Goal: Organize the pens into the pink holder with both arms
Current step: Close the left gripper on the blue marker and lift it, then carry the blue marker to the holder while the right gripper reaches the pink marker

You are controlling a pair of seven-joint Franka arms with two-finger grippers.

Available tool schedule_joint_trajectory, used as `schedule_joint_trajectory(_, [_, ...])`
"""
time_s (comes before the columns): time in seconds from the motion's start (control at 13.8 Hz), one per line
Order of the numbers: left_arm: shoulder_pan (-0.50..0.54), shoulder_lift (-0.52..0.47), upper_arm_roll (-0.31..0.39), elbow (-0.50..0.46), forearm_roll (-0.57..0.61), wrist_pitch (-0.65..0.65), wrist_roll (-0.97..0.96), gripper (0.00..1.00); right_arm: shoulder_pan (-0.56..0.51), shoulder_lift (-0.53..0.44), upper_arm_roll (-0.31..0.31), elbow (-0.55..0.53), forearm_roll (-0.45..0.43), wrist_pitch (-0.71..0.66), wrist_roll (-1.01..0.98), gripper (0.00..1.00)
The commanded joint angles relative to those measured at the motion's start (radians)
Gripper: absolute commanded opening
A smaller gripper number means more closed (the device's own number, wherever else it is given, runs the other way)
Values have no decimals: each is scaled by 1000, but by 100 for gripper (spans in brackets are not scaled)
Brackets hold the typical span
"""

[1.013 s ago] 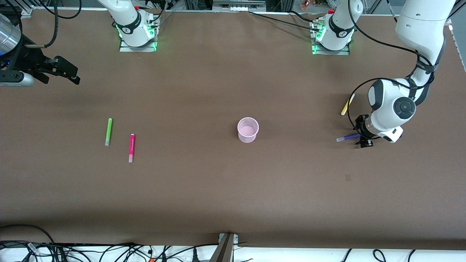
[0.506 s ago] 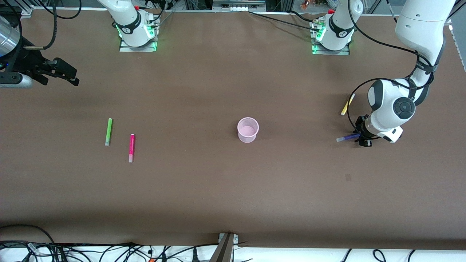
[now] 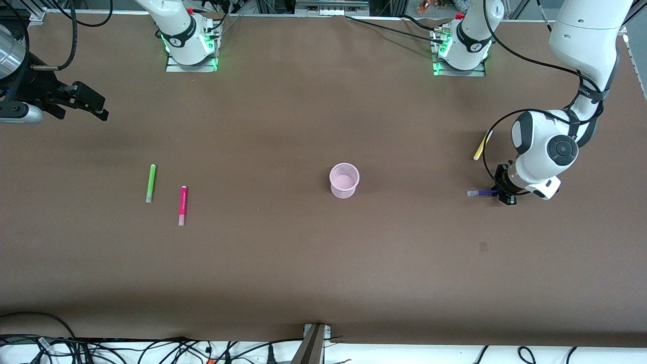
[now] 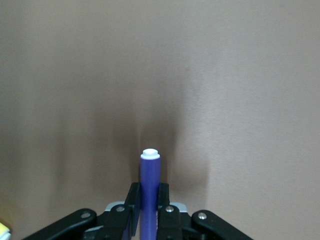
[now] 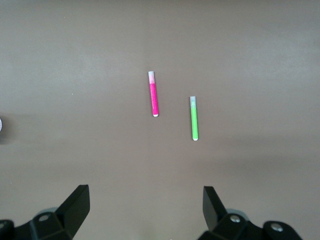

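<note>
The pink holder (image 3: 344,180) stands upright mid-table. My left gripper (image 3: 501,192) is shut on the purple pen (image 3: 479,192) low at the table near the left arm's end; in the left wrist view the pen (image 4: 149,180) sticks out between the closed fingers (image 4: 132,205), its white end forward. The yellow pen (image 3: 481,146) lies farther from the front camera than the purple one. The green pen (image 3: 150,182) and magenta pen (image 3: 182,205) lie side by side toward the right arm's end; the right wrist view shows the green pen (image 5: 194,118) and the magenta pen (image 5: 154,94). My right gripper (image 3: 96,103) is open, empty and raised.
Arm bases (image 3: 188,44) stand along the table's edge farthest from the front camera. A small dark mark (image 3: 483,246) is on the brown table surface, nearer the front camera than the purple pen. Cables run along the table's near edge.
The left gripper's fingers have closed on the purple pen, which has turned slightly to lie more level. The right gripper has drifted a little toward the right arm's end of the table.
</note>
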Motion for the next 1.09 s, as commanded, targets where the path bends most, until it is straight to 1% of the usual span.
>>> schedule_joint_trajectory(0.0, [-7, -59, 1, 52, 33, -45, -25, 0, -9, 18, 11, 21, -14, -3, -1, 100])
schedule_joint_trajectory(0.07, [-12, -93, -2, 88, 33, -110, -18, 0, -9, 18, 13, 21, -12, -3, 5, 100])
schedule_joint_trajectory(0.14, [-30, -110, -22, 143, 33, -192, -10, 0, -13, 26, 10, 20, 0, 0, 3, 100])
schedule_joint_trajectory(0.22, [-55, -110, -32, 216, 34, -292, -9, 0, -15, 61, 10, 20, 3, 2, -4, 100])
schedule_joint_trajectory(0.36, [-148, -104, -36, 359, 60, -476, -15, 0, -12, 112, 10, 21, -14, 2, -9, 100])
schedule_joint_trajectory(0.51, [-245, -104, -34, 465, 79, -597, -19, 0, -15, 130, 10, 20, -15, 40, -17, 100])
schedule_joint_trajectory(0.58, [-292, -102, -34, 506, 94, -645, -24, 0, -12, 180, 10, 21, -20, 43, -42, 100])
schedule_joint_trajectory(0.72, [-393, -101, -34, 559, 154, -698, -95, 0, -10, 201, 10, 21, -32, 57, -87, 100])
schedule_joint_trajectory(0.8, [-443, -99, -34, 565, 189, -699, -149, 0, -7, 207, 10, 21, -32, 63, -84, 100])
schedule_joint_trajectory(0.87, [-501, -93, -34, 571, 226, -699, -212, 0, -7, 239, 11, 21, -32, 63, -90, 100])
schedule_joint_trajectory(1.01, [-594, -40, -34, 618, 278, -701, -326, 0, 3, 282, 14, 9, -29, 109, -86, 100])
